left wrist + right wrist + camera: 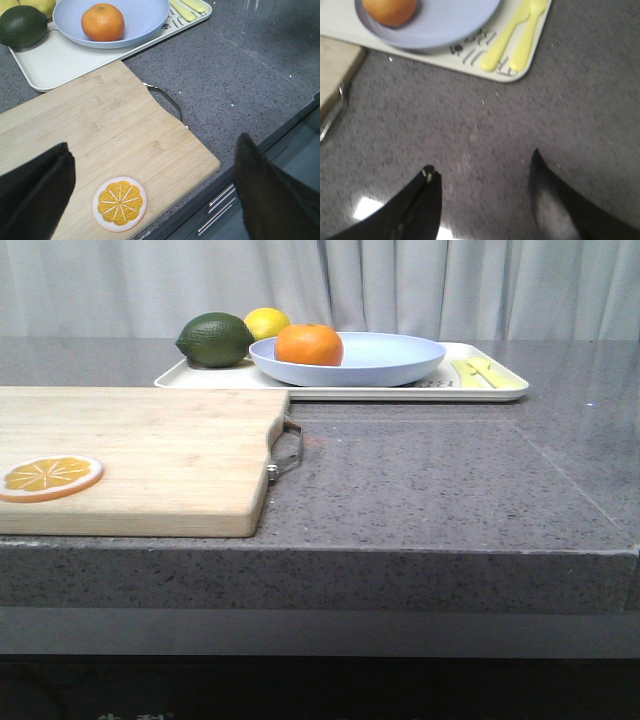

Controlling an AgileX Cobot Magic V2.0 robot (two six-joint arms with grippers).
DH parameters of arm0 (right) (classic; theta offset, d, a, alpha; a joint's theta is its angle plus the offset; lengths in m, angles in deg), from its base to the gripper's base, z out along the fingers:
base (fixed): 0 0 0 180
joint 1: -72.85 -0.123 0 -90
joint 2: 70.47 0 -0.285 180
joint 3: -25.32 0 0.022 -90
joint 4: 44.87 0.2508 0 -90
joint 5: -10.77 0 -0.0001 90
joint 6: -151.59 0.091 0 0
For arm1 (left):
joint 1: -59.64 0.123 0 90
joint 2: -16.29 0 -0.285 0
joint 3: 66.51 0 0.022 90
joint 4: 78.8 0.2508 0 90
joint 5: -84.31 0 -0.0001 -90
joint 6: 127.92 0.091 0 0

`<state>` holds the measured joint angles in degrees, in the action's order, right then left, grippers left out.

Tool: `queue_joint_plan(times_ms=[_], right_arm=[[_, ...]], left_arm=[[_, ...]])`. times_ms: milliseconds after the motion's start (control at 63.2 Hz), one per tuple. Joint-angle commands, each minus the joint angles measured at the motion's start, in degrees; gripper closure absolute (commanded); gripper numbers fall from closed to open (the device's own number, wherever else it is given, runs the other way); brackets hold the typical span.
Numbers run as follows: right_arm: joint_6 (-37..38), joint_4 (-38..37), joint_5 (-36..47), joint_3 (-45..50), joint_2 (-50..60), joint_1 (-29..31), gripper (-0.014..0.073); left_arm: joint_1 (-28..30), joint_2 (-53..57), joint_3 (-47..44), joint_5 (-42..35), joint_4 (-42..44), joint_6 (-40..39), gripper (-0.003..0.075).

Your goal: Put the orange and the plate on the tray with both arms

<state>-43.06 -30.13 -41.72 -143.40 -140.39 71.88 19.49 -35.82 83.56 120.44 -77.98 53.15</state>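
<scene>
The orange point(309, 344) lies in the pale lavender-blue plate point(390, 362), which rests on the white tray point(330, 391) at the back of the table. All three also show in the left wrist view: the orange point(102, 22), the plate point(142, 17), the tray point(60, 62). The right wrist view shows the orange point(390, 10), the plate point(450, 22) and a tray corner point(512, 75). My left gripper point(155, 185) is open and empty above the cutting board's near end. My right gripper point(485, 170) is open and empty over bare grey countertop, short of the tray. Neither gripper shows in the front view.
A wooden cutting board point(140, 455) with a metal handle point(288, 450) holds a flat orange slice point(50, 477) at the front left. A dark green fruit point(214, 339) and a yellow lemon point(266, 322) sit on the tray's left, yellow cutlery point(485, 372) on its right.
</scene>
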Motion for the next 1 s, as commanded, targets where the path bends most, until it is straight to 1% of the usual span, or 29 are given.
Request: queue_joint_plan(times_ms=[0, 79, 158, 237, 380, 554, 649, 855, 934, 982], right_arm=[[1.5, -4.6, 1.7, 5.3, 10.1, 0.2, 0.0209], [3.9, -7.3, 0.3, 9.7, 17.9, 0.2, 0.0252], [4.6, -8.8, -1.3, 13.4, 25.6, 0.2, 0.0276], [4.8, -9.1, -3.1, 16.0, 33.7, 0.2, 0.0277], [5.2, -9.3, -7.0, 19.1, 43.9, 0.1, 0.0277], [7.8, -9.5, -8.2, 22.1, 45.3, -3.0, 0.0277], [8.3, -9.5, -7.8, 22.6, 45.3, -3.2, 0.0277], [8.3, -9.5, -2.8, 22.6, 45.3, -3.2, 0.0277], [8.3, -9.5, -1.6, 22.6, 45.3, -3.2, 0.0277], [8.3, -9.5, -0.9, 22.6, 45.3, -3.2, 0.0278]], left_arm=[[0.0, 0.4, 1.5, -4.4, 0.1, -0.4, 0.0099], [0.0, 0.4, 1.5, -4.4, 0.1, -0.4, 0.0099], [0.0, 0.4, 1.5, -4.4, 0.1, -0.4, 0.0099], [0.0, 0.4, 1.5, -4.4, 0.1, -0.4, 0.0099], [0.0, 0.4, 1.5, -4.4, 0.1, -0.4, 0.0099], [0.0, 0.4, 1.5, -4.8, 0.1, -0.4, 0.0099], [0.0, 0.4, 1.5, -4.8, 0.1, -0.4, 0.0099], [0.0, 0.4, 1.5, -4.8, 0.1, -0.4, 0.0102], [0.0, 0.4, 1.5, -4.8, 0.1, -0.4, 0.0142], [0.0, 0.4, 1.5, -4.8, 0.1, -0.4, 0.0196]])
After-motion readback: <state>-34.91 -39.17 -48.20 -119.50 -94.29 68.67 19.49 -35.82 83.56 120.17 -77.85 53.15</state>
